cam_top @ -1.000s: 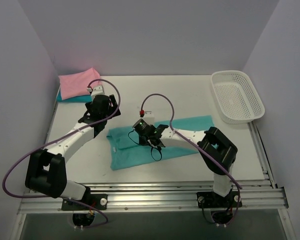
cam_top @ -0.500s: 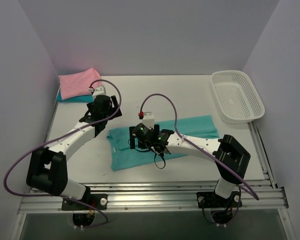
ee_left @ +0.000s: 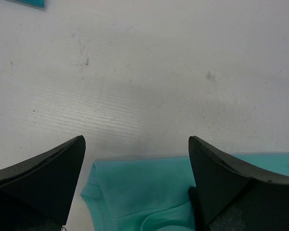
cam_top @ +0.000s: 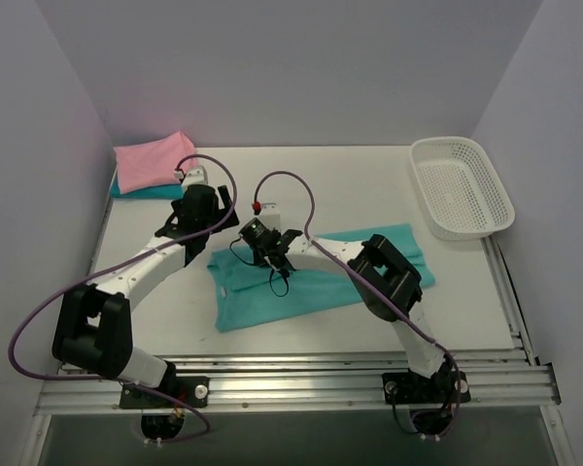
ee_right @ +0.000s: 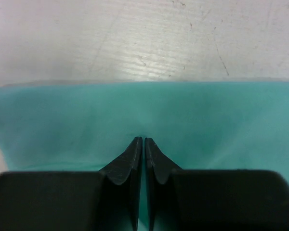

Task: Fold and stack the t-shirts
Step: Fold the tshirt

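Right gripper (ee_right: 143,140) is pinched closed, tips right over the teal-green t-shirt (cam_top: 262,296) spread out in the middle. Left gripper (ee_left: 136,139) hangs with jaws spread wide at that shirt's far edge; pink t-shirt (cam_top: 151,160) sits folded back left.

The right tool (ee_right: 143,143) sits closed over the teal-green t-shirt (ee_right: 62,115)

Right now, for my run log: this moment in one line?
left jaws: open, near teal-green t-shirt corner | right jaws: shut, tips at its cloth | stack: pink t-shirt atop teal-blue t-shirt
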Available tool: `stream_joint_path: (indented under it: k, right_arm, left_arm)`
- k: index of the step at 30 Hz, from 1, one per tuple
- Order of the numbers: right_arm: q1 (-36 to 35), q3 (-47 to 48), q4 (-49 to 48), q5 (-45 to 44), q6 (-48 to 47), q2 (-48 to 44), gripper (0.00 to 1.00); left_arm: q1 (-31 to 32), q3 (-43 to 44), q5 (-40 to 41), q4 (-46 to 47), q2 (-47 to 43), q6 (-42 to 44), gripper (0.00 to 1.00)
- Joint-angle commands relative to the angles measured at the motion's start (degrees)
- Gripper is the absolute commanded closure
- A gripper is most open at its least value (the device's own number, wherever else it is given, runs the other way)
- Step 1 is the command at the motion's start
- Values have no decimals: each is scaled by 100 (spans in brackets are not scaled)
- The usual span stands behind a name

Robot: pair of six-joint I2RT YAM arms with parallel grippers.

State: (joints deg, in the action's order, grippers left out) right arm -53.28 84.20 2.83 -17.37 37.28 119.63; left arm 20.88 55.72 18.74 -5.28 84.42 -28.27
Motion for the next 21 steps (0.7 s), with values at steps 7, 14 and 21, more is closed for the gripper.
stream_joint_path:
  k: [7, 14, 21]
  right_arm:
    - [247, 597, 262, 163, -89, 570, 100]
    - [160, 352, 446, 58, -54, 61, 100]
    - [-51, -290, 596, -74, 78, -896, 100]
  left_arm:
    - [-5, -35, -55, 405, -198, -38, 3]
    - [-5, 26, -64, 431, -84, -12, 2]
    - [-5, 114, -55, 422, 91, 15, 2]
